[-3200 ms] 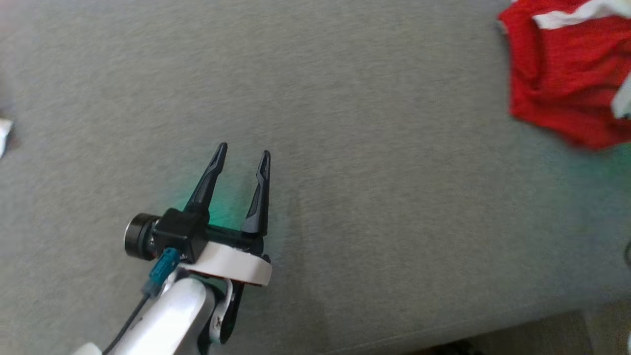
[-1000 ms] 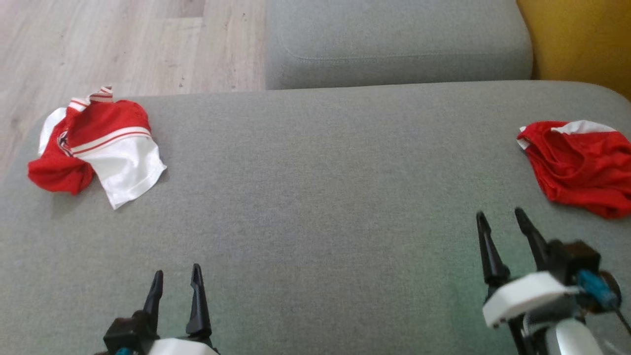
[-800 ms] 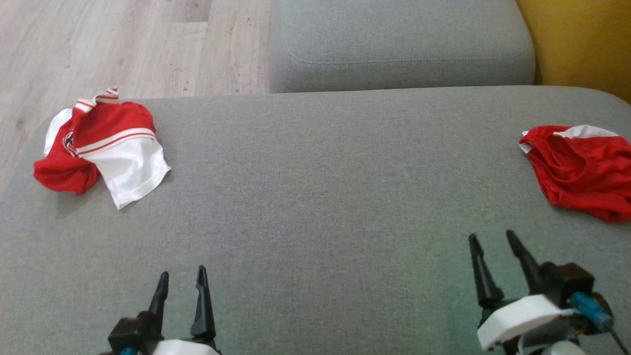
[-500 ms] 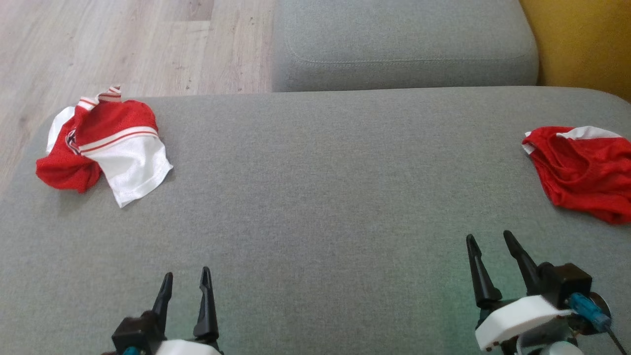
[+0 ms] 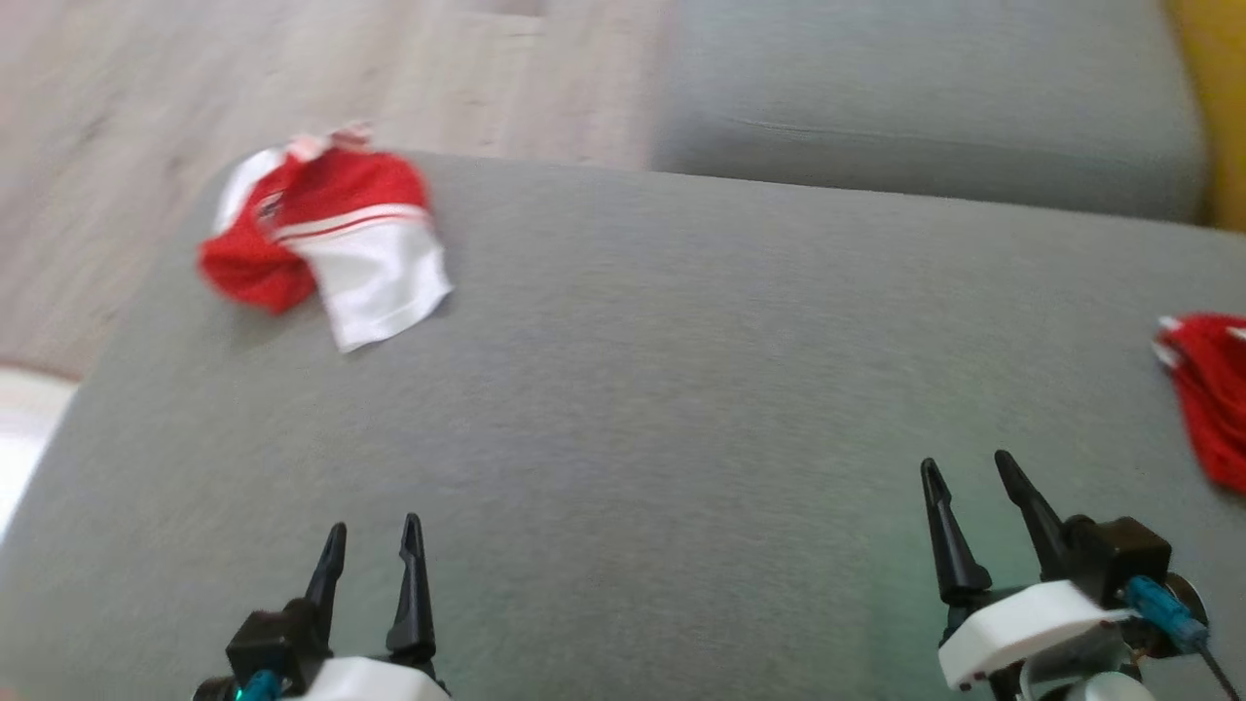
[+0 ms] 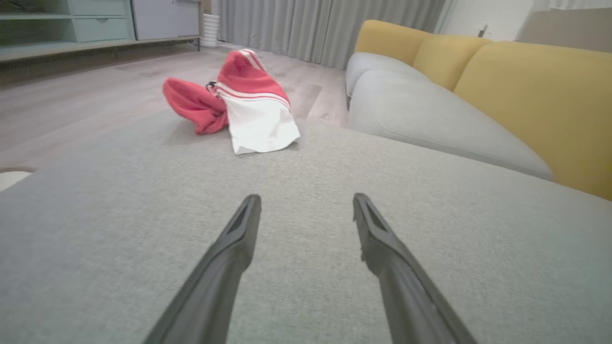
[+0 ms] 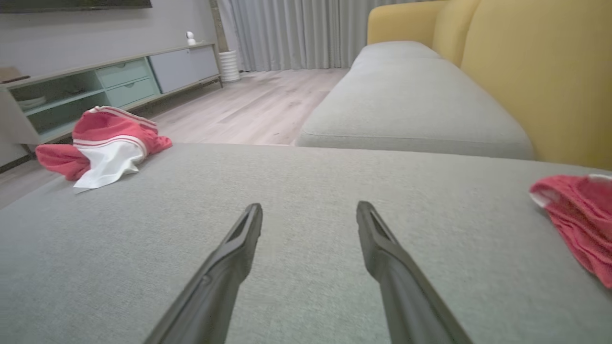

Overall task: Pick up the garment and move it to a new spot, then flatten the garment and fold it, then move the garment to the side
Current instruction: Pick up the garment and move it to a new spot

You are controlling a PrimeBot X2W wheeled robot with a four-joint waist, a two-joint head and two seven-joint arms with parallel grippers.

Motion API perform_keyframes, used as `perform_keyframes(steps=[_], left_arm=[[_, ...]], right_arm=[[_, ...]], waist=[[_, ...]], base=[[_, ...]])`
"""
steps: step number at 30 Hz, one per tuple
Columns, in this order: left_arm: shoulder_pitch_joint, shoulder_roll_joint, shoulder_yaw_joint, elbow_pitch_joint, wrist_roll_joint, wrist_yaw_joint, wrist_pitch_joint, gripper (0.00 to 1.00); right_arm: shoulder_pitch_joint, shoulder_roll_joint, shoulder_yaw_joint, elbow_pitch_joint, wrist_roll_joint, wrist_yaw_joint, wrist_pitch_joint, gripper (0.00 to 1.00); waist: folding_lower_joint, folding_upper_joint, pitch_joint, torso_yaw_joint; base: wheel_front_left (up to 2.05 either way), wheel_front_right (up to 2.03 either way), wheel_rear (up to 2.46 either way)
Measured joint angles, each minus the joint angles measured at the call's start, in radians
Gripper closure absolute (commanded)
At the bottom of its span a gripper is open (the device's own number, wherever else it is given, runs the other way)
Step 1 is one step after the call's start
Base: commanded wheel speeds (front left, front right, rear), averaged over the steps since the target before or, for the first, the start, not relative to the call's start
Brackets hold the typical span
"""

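A: Head view, what is changing?
B: The camera is swinging left; the garment (image 5: pixel 326 239) is lying upper left, and the left gripper (image 5: pixel 374 526) and right gripper (image 5: pixel 966 461) are gaping wide, empty.
A: Left wrist?
B: Upper centre, ahead.
A: Right wrist?
B: Upper left; pickup is probably beginning.

Left hand (image 5: pixel 374 526) and right hand (image 5: pixel 966 461) hover, fingers spread, above the grey cushion (image 5: pixel 681 389); red-and-white garment (image 5: pixel 331 243) lies crumpled far left, red garment (image 5: pixel 1212 389) at right edge.
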Motion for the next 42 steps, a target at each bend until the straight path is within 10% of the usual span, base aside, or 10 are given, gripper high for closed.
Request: perform_keyframes(steps=[14,25,42], left_arm=[[0.034,0.033,0.052,-0.050,-0.001,0.038,-0.009,0.00],[0.049,0.059,0.096,-0.105,-0.009,0.053,-0.004,0.00],[-0.465,0.366,0.304,-0.200,-0.037,-0.033,0.218,0.00]], right_arm=[[-0.029,0.001,0.095,0.013,0.023,0.000,0.000,0.00],[-0.052,0.001,0.114,0.002,0.018,0.000,0.000,0.00],[-0.157,0.000,-0.018,-0.263,-0.129,0.000,0.111,0.00]], waist=[[-0.0001,0.0000,0.005,0.311],[0.0000,0.0000,0.008,0.316],[0.0001,0.0000,0.192,0.210]], base=[[0.00,0.00,0.00],[0.00,0.00,0.00],[0.00,0.00,0.00]])
